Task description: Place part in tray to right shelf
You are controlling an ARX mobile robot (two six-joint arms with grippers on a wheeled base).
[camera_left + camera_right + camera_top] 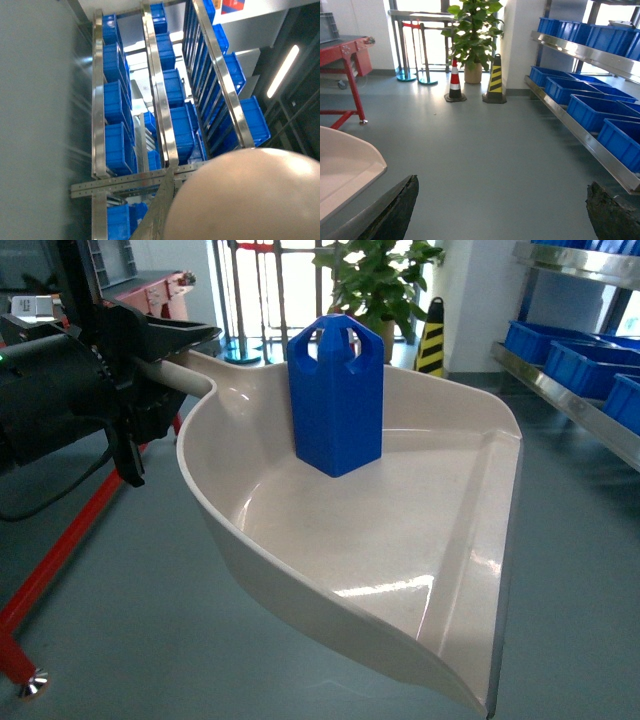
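Blue part (pixel 336 395) upright in beige tray (pixel 400 540) (left end effector (pixel 150 370) on handle)

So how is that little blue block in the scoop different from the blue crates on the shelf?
The block is small and tall, standing upright; the crates are large, low and wide. The block has a peaked top pierced with rounded holes, while the crates are open-topped boxes. The block rides in the beige scoop, held up above the floor; the crates sit in a row on the steel shelf. Both are the same bright blue plastic.

Warehouse: steel shelf (pixel 580 131) of blue crates (pixel 592 111), traffic cone (pixel 455 82)
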